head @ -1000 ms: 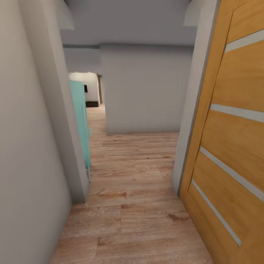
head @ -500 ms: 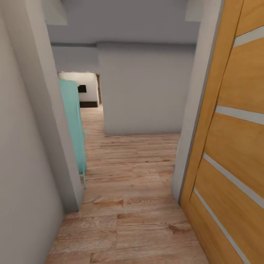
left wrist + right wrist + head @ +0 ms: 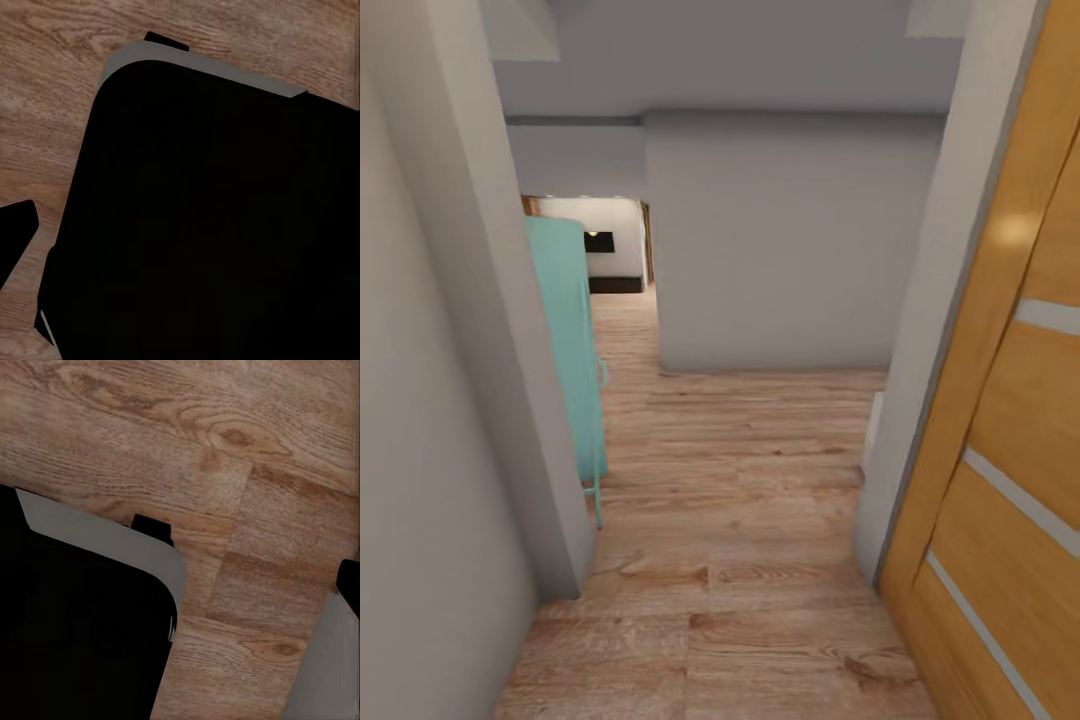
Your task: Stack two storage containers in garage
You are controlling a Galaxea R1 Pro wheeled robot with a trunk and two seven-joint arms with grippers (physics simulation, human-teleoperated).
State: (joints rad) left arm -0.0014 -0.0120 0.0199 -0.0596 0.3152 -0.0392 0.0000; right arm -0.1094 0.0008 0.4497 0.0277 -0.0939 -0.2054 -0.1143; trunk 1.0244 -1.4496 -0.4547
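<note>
- Head view: narrow passage with a wood plank floor (image 3: 730, 560). Landmark: the orange wooden door (image 3: 1010, 480), standing open at the passage's right edge.
- Across the passage from the door, a pale grey wall corner (image 3: 510, 380); just behind that corner, a teal cabinet (image 3: 570, 340) with a thin leg reaching the planks.
- Beyond the door, straight ahead, a grey wall block (image 3: 790, 240); beside it, on the cabinet side, an opening into a brighter room with a white wall (image 3: 605, 235) and a small dark rectangle on it.
- Change against 0.5 s ago: the whole picture has shifted, so the camera moved. The door now shows fewer of its pale strips and sits closer to the frame edge; the grey wall block looks larger; the cabinet sits slightly further toward the door.
- Left wrist view: dark, grey-edged robot body (image 3: 210, 217) over planks. Right wrist view: the same kind of body (image 3: 82, 622) over planks.
- Finger state, both grippers: cannot tell.
- Storage containers: not seen at this moment; the robot is in transit.
</note>
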